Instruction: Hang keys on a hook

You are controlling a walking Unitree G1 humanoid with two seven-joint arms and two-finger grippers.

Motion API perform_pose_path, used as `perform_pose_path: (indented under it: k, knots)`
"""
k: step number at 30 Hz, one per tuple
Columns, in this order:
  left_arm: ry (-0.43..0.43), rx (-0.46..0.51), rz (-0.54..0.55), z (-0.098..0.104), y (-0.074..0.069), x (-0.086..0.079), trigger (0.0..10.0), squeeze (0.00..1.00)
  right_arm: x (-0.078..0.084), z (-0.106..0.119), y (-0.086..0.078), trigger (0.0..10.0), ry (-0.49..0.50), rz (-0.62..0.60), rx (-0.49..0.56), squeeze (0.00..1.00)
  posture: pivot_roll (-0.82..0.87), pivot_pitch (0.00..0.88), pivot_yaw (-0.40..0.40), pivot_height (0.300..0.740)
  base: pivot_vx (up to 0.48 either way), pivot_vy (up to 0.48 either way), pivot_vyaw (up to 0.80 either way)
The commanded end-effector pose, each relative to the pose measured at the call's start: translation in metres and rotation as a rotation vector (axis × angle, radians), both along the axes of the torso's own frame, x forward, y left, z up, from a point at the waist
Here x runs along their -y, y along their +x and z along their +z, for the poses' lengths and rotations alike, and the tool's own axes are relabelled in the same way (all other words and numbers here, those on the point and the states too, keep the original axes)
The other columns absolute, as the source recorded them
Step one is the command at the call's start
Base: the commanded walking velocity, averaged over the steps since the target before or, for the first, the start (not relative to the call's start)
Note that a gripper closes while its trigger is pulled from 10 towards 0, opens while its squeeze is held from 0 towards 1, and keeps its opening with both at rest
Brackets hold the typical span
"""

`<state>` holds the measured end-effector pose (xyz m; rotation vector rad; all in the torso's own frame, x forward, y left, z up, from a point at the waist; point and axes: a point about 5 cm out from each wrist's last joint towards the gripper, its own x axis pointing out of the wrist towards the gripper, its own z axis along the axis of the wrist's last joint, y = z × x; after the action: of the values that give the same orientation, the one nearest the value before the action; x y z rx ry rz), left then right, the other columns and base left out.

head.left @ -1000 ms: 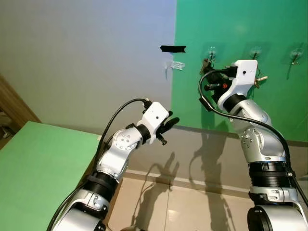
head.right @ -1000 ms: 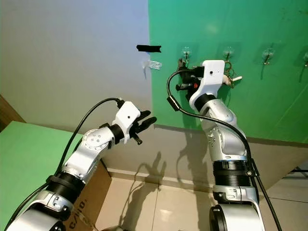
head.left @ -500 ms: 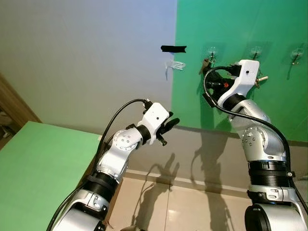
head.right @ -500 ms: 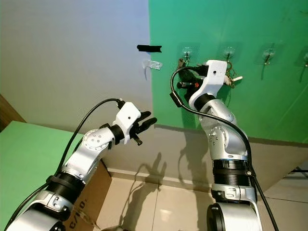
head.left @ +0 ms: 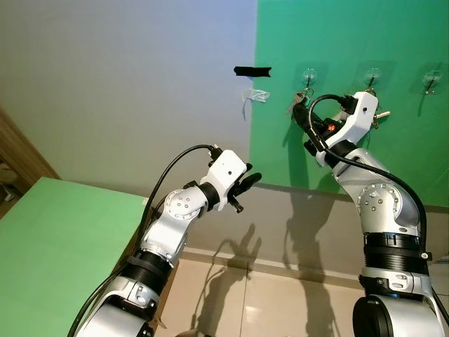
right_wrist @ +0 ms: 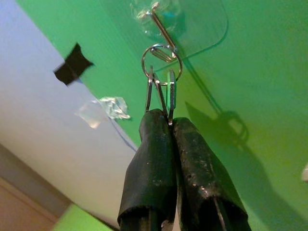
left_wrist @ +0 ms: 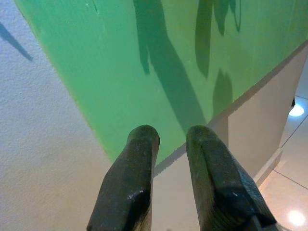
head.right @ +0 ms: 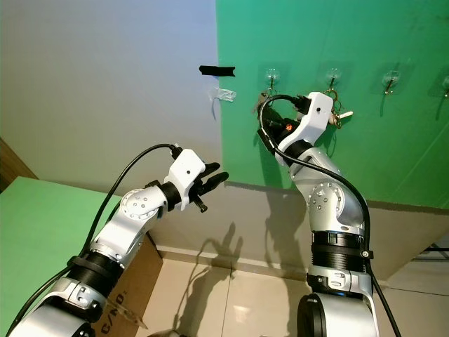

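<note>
Step in hand, as judged: seating the key ring on the hook.

- Right gripper [right_wrist: 166, 122]: fingers pressed together on the keys [right_wrist: 161, 94], pinching the blade ends. Raised to the green wall panel [head.left: 351, 42].
- Key ring [right_wrist: 161, 61]: directly ahead of the fingertips, overlapping the wire prong of the hook [right_wrist: 159, 24]. Whether threaded over the prong or merely lying against it: not determinable at this angle.
- Left gripper [left_wrist: 168, 139]: narrow gap between the fingers, holding nothing, idle and pointed at the lower edge of the green panel.

Procedure, advised:
- Keep the ring's opening square to the prong tip; carry it past the upturned end before lowering.
- Lower until the ring's weight hangs on the bend, then release with a small opening only.
- Avoid side loads: the adhesive pad may peel.
- Withdraw straight back along the finger axis to avoid snagging the ring.

Materials and shapes:
- Hook: thin bright metal wire, set in a clear, glossy, rounded plastic pad stuck flat to the panel.
- Ring: thin polished steel loop, round, free to pivot.
- Keys: flat narrow metal blades, slippery in the grip.
- Fingers: matt black, slightly scuffed, rounded tips.
- Panel: smooth matt green. Beside it, a white textured wall with a strip of black tape [head.left: 252, 71].
</note>
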<state>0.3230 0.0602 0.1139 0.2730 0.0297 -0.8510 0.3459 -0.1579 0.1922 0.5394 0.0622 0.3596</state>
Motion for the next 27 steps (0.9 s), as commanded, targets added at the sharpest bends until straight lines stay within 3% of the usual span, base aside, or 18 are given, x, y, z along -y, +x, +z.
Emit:
perform_pose_path:
  k: [1, 6, 19, 23, 27]
  knots:
    - [0.024, -0.016, 0.006, -0.004, 0.000, -0.004, 10.0, 0.00, -0.001, 0.010, 0.001, 0.0, 0.098, 0.010, -0.001, 0.00, -0.14, 0.000, 0.084, 0.740, 0.000, 0.000, 0.00]
    - [0.024, -0.018, 0.007, -0.004, 0.001, -0.003, 10.0, 0.00, 0.002, 0.011, 0.002, 0.0, 0.155, 0.010, -0.016, 0.00, -0.14, 0.000, 0.083, 0.740, 0.000, 0.000, 0.00]
    - [0.024, -0.020, 0.009, -0.005, 0.000, -0.003, 10.0, 0.00, 0.001, 0.007, 0.001, 0.0, 0.111, 0.015, -0.044, 0.00, -0.14, 0.000, 0.079, 0.740, 0.000, 0.000, 0.00]
    - [0.024, -0.020, 0.010, -0.005, 0.000, -0.003, 10.0, 0.00, -0.001, 0.005, 0.001, 0.0, 0.056, 0.029, -0.043, 0.00, -0.14, 0.000, 0.077, 0.740, 0.000, 0.000, 0.00]
    - [0.024, -0.020, 0.010, -0.005, -0.001, -0.003, 10.0, 0.00, -0.004, 0.000, -0.001, 0.0, -0.067, 0.039, -0.044, 0.00, -0.14, 0.000, 0.076, 0.740, 0.000, 0.000, 0.00]
